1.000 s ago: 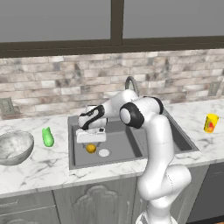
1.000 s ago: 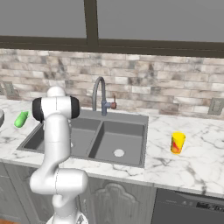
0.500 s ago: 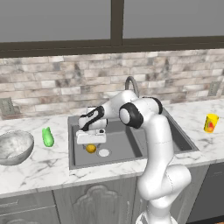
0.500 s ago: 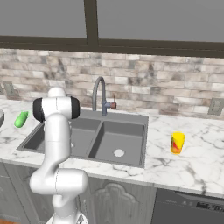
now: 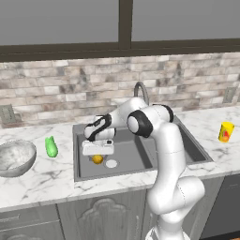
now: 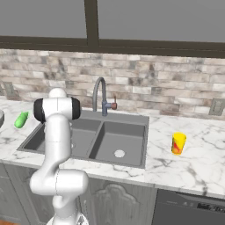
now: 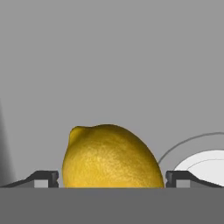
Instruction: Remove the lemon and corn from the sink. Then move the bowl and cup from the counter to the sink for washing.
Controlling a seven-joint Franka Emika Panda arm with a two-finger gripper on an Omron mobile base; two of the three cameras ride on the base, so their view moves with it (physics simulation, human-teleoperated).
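The tool (image 7: 112, 179), jaws spread wide on either side of the small round orange-yellow lemon (image 7: 110, 156), has dipped slightly lower into the left basin of the grey double-basin sink (image 5: 140, 161), arm bent downward; the bright green corn (image 5: 51, 146) lies on the marble desk (image 5: 42, 176).

White rounded arm (image 5: 161, 140), black joint bands, white tool (image 5: 98, 149) with dark fingertips (image 7: 43, 178).

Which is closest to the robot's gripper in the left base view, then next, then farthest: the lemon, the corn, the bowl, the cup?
From the gripper:
1. Lemon, right under it in the sink.
2. Corn, on the counter left of the sink.
3. Bowl, farther left.
4. Cup, far right on the counter.
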